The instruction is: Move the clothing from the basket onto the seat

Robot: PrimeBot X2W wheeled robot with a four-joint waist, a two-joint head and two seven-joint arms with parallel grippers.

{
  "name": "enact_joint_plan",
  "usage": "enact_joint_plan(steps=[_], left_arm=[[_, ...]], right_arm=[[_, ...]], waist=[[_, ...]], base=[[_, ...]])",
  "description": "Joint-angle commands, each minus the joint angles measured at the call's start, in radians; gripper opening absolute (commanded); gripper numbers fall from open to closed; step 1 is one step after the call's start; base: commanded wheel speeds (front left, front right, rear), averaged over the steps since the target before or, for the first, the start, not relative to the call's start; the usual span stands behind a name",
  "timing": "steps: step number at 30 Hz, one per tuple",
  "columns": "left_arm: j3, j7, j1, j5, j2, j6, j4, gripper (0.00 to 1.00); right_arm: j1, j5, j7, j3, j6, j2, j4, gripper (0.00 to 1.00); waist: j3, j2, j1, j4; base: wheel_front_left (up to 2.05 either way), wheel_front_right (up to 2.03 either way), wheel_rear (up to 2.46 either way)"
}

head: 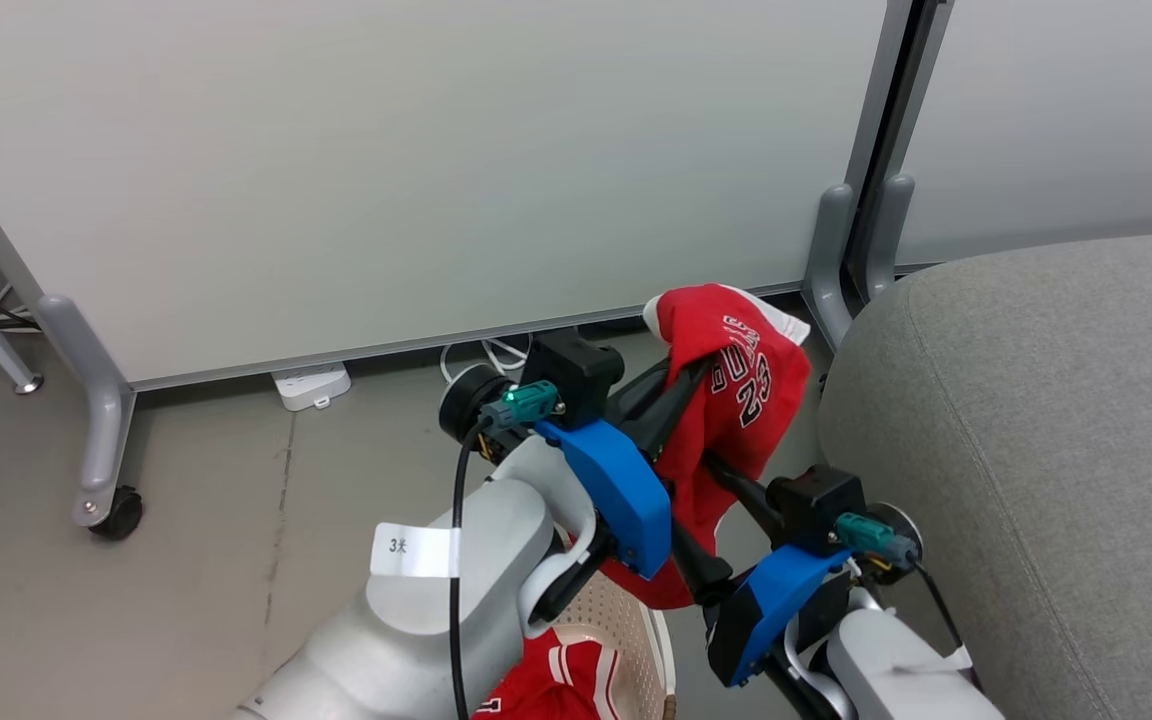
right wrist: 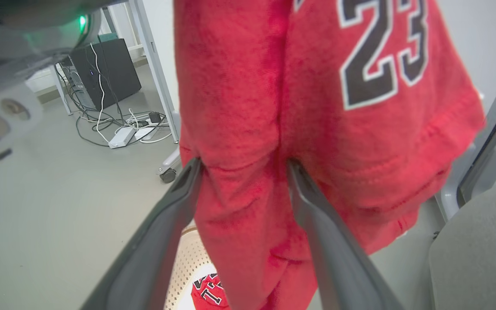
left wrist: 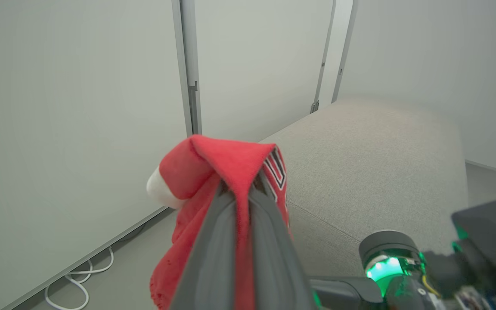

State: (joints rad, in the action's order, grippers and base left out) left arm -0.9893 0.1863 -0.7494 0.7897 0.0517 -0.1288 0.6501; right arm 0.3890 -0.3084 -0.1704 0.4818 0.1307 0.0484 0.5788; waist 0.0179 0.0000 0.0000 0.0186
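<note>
One red garment [head: 746,390] with the number 23 hangs in the air just left of the grey seat [head: 1036,450]. My left gripper [head: 691,375] is shut on its top fold; in the left wrist view the cloth [left wrist: 226,163] drapes over that gripper [left wrist: 237,187]. My right gripper [head: 696,500] is open lower down, with the garment's hanging part [right wrist: 248,129] between its fingers [right wrist: 187,176]. Below, the cream perforated basket [head: 626,630] holds the second red garment [head: 546,680], which lies on the basket [right wrist: 185,258] bottom as a red patch [right wrist: 207,292].
A white partition on wheeled grey legs [head: 101,440] stands behind. A power strip [head: 311,385] and cables lie on the floor under it. A second partition leg [head: 826,260] stands close to the seat's corner. A dark box with cables [right wrist: 101,69] sits farther off.
</note>
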Motion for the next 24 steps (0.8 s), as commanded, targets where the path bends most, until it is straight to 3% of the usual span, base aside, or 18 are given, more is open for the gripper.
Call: enact_joint_plan(steps=[1, 17, 18, 19, 20, 24], left_arm=[[-0.014, -0.002, -0.011, 0.015, -0.001, 0.005, -0.016, 0.0], [-0.086, 0.006, -0.014, 0.082, -0.001, 0.037, -0.049, 0.0], [-0.09, 0.007, -0.015, 0.085, -0.001, 0.038, -0.05, 0.0], [-0.094, 0.008, -0.016, 0.089, -0.001, 0.039, -0.051, 0.0], [-0.098, 0.01, -0.018, 0.091, -0.001, 0.04, -0.05, 0.0], [-0.106, 0.016, -0.025, 0.104, -0.001, 0.041, -0.041, 0.0]], right_arm=[[0.032, -0.016, -0.018, -0.005, 0.0, 0.004, 0.02, 1.0], [0.117, -0.145, -0.08, 0.049, 0.0, 0.003, 0.113, 1.0], [0.122, -0.151, -0.084, 0.051, 0.0, 0.003, 0.121, 0.82], [0.128, -0.153, -0.086, 0.053, 0.0, 0.003, 0.129, 0.33], [0.132, -0.154, -0.089, 0.055, 0.0, 0.003, 0.136, 0.0], [0.142, -0.143, -0.091, 0.067, 0.0, 0.003, 0.166, 0.0]], waist=[[0.0, 0.0, 0.0, -0.002], [0.008, 0.0, 0.0, -0.004], [0.008, 0.0, 0.0, -0.004], [0.008, 0.0, 0.0, -0.004], [0.009, 0.0, 0.0, -0.003], [0.01, 0.0, 0.0, -0.001]], base=[[0.0, 0.0, 0.0], [0.0, 0.0, 0.0], [0.0, 0.0, 0.0], [0.0, 0.0, 0.0], [0.0, 0.0, 0.0], [0.0, 0.0, 0.0]])
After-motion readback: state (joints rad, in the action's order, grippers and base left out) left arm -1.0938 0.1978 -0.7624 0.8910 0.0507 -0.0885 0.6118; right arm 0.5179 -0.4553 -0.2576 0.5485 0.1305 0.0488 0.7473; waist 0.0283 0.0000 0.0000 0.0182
